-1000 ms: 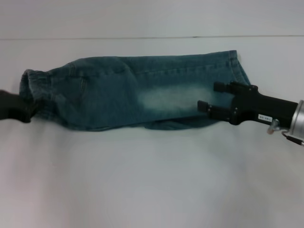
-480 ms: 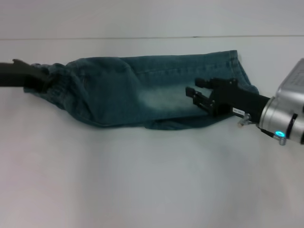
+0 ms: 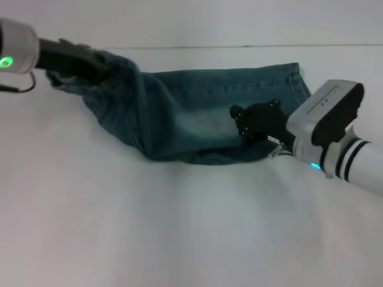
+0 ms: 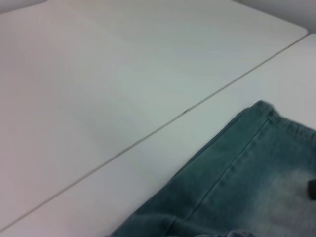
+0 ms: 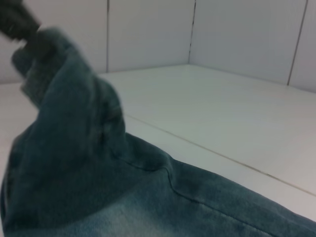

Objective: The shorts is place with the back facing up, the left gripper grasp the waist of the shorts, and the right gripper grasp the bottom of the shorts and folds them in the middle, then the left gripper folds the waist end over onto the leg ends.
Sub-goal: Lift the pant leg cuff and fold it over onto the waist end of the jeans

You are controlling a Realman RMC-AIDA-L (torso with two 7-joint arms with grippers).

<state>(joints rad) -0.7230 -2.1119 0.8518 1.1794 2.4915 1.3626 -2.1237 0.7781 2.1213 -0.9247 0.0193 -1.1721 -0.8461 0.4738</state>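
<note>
The folded blue-green denim shorts (image 3: 197, 113) lie lengthwise on the white table. My left gripper (image 3: 99, 64), at the far left, is shut on the gathered waist (image 3: 116, 69) and holds it up off the table, so the cloth slopes down from it. The right wrist view shows the same raised waist (image 5: 44, 54) hanging from the left gripper (image 5: 17, 17). The stitched leg ends (image 3: 296, 81) lie flat at the right. My right gripper (image 3: 242, 122) rests low over the shorts' faded patch, just inside the leg ends. The left wrist view shows a denim corner (image 4: 247, 182).
The white table (image 3: 179, 227) stretches wide in front of the shorts. A thin seam (image 3: 239, 46) runs across the table behind them. White panelled walls (image 5: 237, 34) stand beyond the table in the right wrist view.
My left gripper has lifted the waist up and carried it rightward, toward the leg ends. My right gripper has moved slightly inward over the shorts and its arm has turned.
</note>
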